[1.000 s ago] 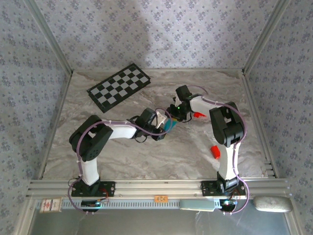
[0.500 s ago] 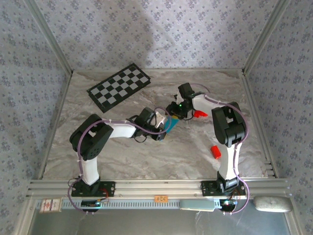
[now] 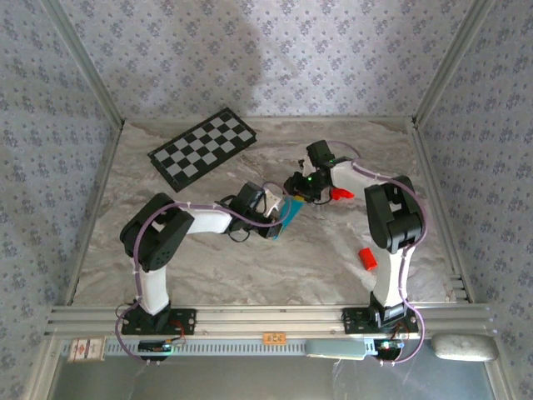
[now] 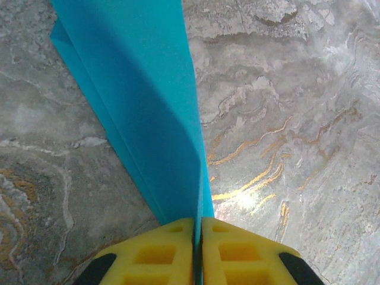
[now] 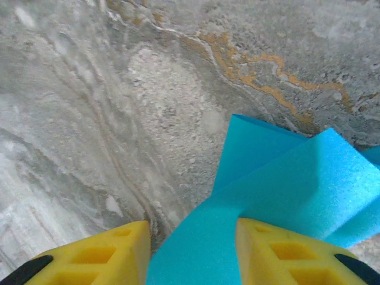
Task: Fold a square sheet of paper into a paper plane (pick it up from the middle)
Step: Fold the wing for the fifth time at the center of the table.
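Paper [image 4: 148, 107], cyan, creased, pinched in left hand [image 4: 198, 228], right hand [image 5: 191, 225] parted around it

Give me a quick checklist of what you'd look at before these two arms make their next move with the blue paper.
1. Grip of the left gripper on the paper: ok, jaws shut on its folded edge.
2. Placing of the right gripper: ok, jaws apart with paper between them, not clamped.
3. Paper free of the table: cannot tell.
4. Layers lined up at the fold: cannot tell.
5. Path clear of the near red block and the far red block: ok, both lie apart from the paper.
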Motion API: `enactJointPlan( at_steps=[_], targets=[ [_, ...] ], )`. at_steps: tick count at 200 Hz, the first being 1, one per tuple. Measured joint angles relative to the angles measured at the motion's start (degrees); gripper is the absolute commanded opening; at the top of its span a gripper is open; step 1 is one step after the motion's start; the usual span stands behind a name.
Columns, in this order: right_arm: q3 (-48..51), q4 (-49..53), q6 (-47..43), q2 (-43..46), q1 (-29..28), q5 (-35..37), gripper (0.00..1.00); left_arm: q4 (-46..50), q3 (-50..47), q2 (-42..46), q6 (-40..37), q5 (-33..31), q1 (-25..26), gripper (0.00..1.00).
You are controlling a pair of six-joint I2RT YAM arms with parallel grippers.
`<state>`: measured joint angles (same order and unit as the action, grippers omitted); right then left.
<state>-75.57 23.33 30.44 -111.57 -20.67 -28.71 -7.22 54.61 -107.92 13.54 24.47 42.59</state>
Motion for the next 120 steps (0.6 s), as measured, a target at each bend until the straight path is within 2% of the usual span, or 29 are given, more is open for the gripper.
enactJointPlan(
  at_steps=[65, 120],
  targets=[
    [13.2, -11.58, 3.04, 10.62, 3.13, -4.33, 0.44, 2.25, 1.2, -0.24, -0.02, 0.0, 0.0, 0.08],
    [25.68, -19.06, 2.71, 19.08, 3.39, -1.64, 0.49, 3.26, 1.62, -0.24, -0.04, -0.02, 0.0, 0.08]
  ],
)
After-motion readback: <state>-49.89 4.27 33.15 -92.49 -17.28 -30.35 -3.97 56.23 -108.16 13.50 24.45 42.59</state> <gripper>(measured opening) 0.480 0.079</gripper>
